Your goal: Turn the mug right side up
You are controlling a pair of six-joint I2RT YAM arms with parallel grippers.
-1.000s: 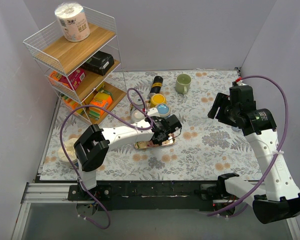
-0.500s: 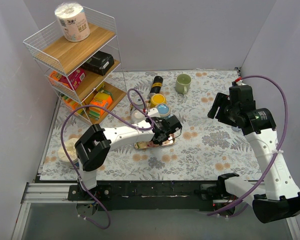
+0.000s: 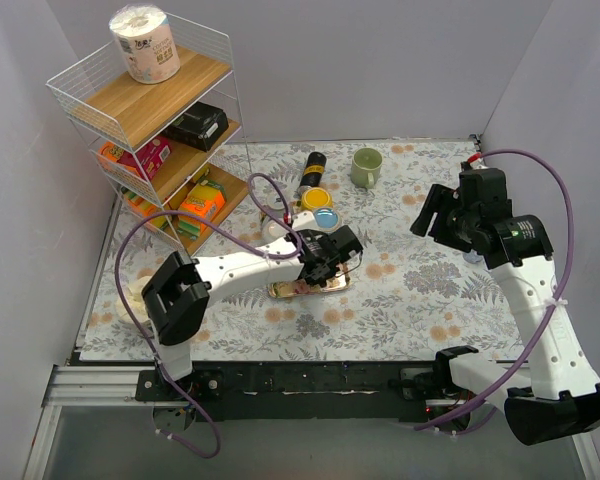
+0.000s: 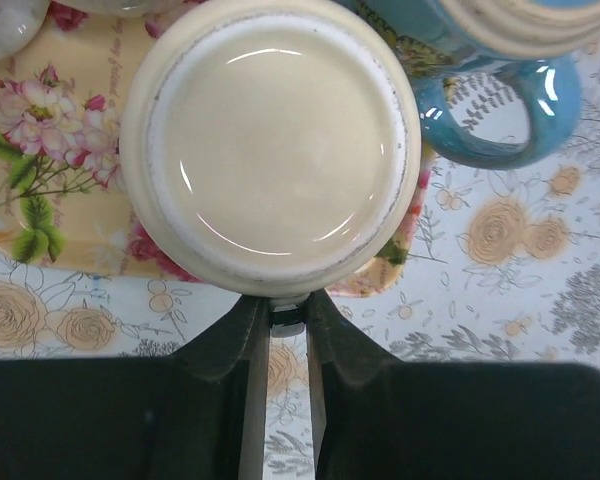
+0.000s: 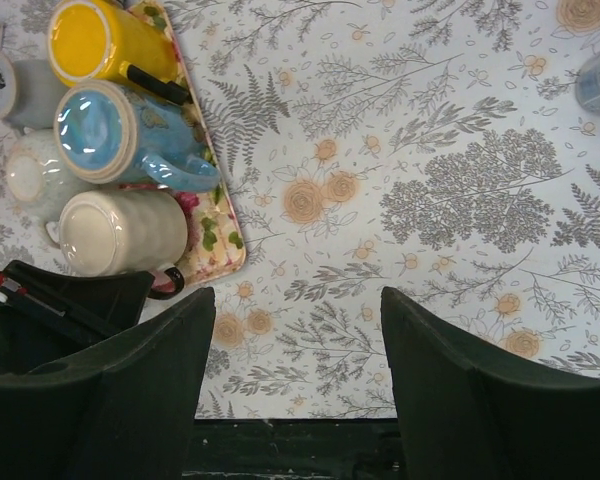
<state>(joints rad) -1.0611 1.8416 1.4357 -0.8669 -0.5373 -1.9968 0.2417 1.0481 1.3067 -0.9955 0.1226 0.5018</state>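
A cream mug (image 4: 270, 140) stands upside down on the flowered tray (image 4: 50, 200), its flat base facing the left wrist camera. My left gripper (image 4: 287, 305) is shut on the mug's handle (image 4: 287, 318) at the near side of the mug. In the top view the left gripper (image 3: 325, 262) covers most of the mug over the tray (image 3: 290, 291). The right wrist view shows the mug (image 5: 120, 232) from the side, with the left arm beside it. My right gripper (image 5: 298, 300) hangs open above the patterned cloth, with nothing between its fingers, and appears at the right in the top view (image 3: 430, 215).
A blue mug (image 3: 325, 219) and a yellow mug (image 3: 314, 199) stand close behind the cream one. A green mug (image 3: 366, 166) and a dark bottle (image 3: 312, 166) stand farther back. A wire shelf unit (image 3: 160, 120) fills the back left. A white bowl (image 3: 132, 300) sits at the left edge.
The left gripper's jaws have closed the last bit onto the mug's handle, and the left arm's elbow has shifted slightly left. The right arm has barely moved.
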